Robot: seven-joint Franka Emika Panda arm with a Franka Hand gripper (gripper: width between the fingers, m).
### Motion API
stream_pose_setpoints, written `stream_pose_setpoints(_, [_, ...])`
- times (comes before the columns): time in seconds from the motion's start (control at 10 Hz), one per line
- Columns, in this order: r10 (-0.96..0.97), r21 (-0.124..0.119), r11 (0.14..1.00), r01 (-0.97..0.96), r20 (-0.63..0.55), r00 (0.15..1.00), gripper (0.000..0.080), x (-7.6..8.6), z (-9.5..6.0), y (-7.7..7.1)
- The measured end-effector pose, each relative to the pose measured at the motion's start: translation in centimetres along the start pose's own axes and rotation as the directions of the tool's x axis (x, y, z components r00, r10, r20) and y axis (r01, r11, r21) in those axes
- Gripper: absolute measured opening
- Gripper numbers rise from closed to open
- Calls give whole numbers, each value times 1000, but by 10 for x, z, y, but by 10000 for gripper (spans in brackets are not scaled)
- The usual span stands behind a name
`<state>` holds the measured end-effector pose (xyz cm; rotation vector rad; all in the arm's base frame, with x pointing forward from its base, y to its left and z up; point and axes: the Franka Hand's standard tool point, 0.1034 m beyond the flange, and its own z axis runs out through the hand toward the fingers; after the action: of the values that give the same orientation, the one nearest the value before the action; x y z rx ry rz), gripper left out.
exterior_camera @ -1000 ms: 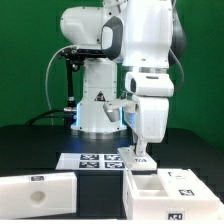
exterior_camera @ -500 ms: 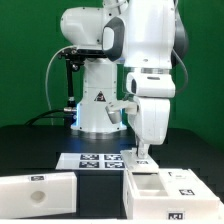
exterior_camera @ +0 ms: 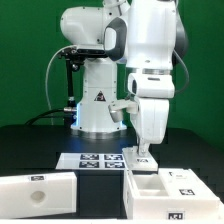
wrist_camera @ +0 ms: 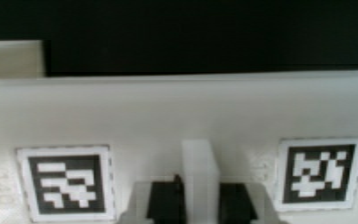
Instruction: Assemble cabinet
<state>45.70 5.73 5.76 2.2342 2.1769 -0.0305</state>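
The cabinet box [exterior_camera: 160, 192] sits on the desk [exterior_camera: 30, 148] at the exterior view's lower right, with a slab panel [exterior_camera: 38, 188] at the lower left. The pincer [exterior_camera: 142, 157] stands at the box's far rim. Its fingers are narrowed around a thin white wall, apparently gripping it to shift the separate white plate it stands on.

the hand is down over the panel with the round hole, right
No: the exterior view shows the hand down just behind the open box, on that view's right; the panel with the round hole lies apart at its left.
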Motion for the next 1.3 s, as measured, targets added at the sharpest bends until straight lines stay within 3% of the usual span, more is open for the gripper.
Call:
stream_pose_setpoints(0.2, [4,7,1000,-4,0,1000,64,-1,4,1])
stream_pose_setpoints(0.5, [6,-7,1000,-6,-2,1000,64,0,1,11])
stream_pose_setpoints(0.9, [15,-3,1000,-15,-2,1000,64,-3,2,13])
stream_pose_setpoints(1.3, [-32,-16,999,32,-6,999,64,-3,2,22])
